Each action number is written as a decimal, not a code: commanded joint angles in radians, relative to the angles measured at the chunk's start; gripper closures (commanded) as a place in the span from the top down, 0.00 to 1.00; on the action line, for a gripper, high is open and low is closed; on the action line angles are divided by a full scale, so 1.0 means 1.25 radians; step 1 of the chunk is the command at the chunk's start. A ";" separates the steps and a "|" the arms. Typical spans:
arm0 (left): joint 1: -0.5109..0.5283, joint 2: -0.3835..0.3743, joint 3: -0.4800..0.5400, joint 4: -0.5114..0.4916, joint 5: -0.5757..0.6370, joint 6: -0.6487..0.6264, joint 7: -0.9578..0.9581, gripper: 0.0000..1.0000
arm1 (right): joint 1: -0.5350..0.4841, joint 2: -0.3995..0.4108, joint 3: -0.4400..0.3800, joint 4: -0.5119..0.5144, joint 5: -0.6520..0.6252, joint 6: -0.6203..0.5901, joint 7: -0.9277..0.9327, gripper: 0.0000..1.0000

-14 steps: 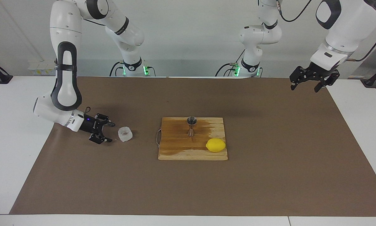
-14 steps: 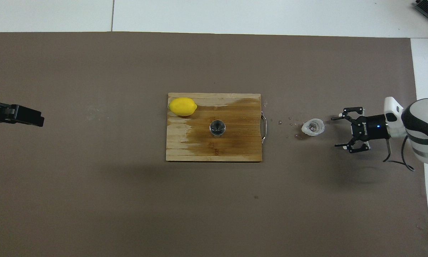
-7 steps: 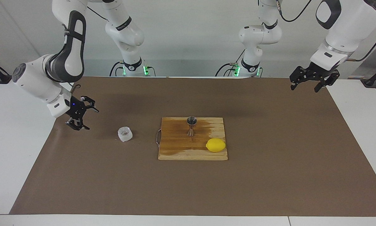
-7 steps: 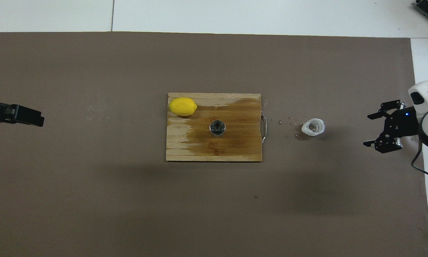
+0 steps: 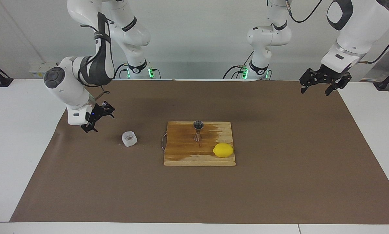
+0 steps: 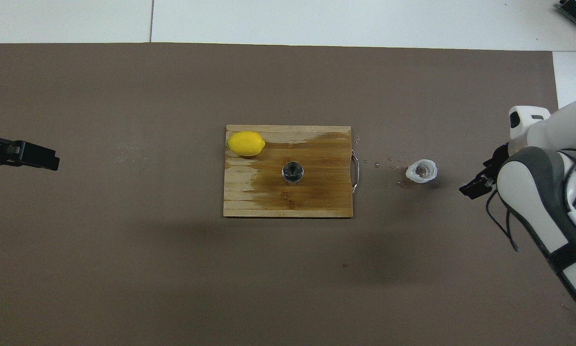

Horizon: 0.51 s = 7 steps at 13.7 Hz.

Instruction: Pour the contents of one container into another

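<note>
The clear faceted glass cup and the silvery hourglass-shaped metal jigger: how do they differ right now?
The clear faceted glass cup is squat and whitish; the silvery hourglass-shaped metal jigger is taller with a narrow waist. The cup sits on the brown mat toward the right arm's end; the jigger stands on the wet-stained wooden cutting board. Both are upright and held by neither end effector.

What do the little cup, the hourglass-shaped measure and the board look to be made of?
Cup: probably clear glass, whitish and faceted, see-through. Measure: metal, silvery and shiny. Board: wood with visible grain, partly darkened as if wet, and a thin wire handle.
</note>
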 commanded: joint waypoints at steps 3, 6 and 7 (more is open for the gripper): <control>-0.007 -0.019 0.006 -0.021 0.015 0.007 0.003 1.00 | 0.109 -0.021 0.002 -0.001 -0.039 -0.053 0.456 1.00; -0.007 -0.019 0.006 -0.021 0.015 0.007 0.003 1.00 | 0.157 -0.057 0.007 0.020 -0.036 -0.096 0.748 1.00; -0.007 -0.019 0.006 -0.021 0.015 0.007 0.003 1.00 | 0.164 -0.082 0.008 0.038 -0.026 -0.123 0.812 1.00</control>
